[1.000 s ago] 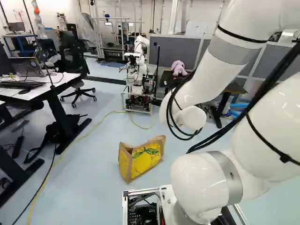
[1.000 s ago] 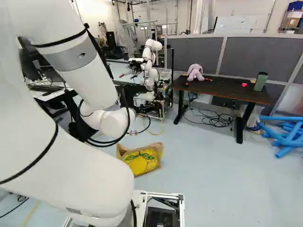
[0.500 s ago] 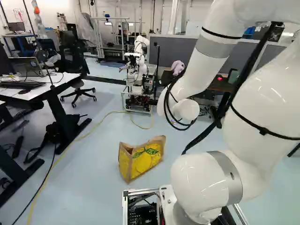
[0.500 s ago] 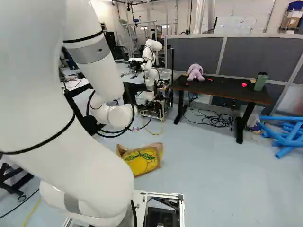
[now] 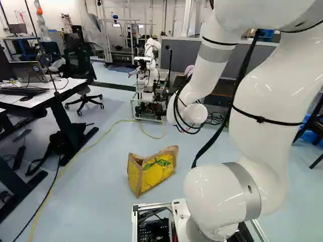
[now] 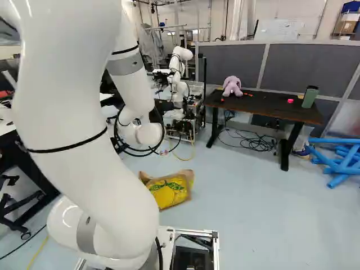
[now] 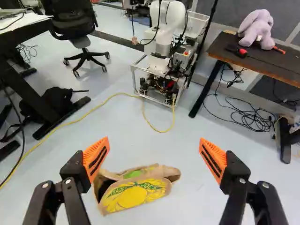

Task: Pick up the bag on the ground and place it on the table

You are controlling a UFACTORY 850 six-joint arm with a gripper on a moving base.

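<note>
Gripper (image 7: 154, 139) hanging wide open, empty, facing lemon-print shopping bag (image 7: 136, 194), probably for straddling it; dark-topped table (image 6: 261, 108) standing beyond bag.

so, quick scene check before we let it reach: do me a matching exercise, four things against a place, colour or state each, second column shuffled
Things
1. bag
2. claw
3. plush toy
4. cup

Matches
A. on the dark table, at its right end in the right base view
B. brown with a yellow print
C. lilac
D. open, nothing gripped

Pairs: 1-B, 2-D, 3-C, 4-A
</note>
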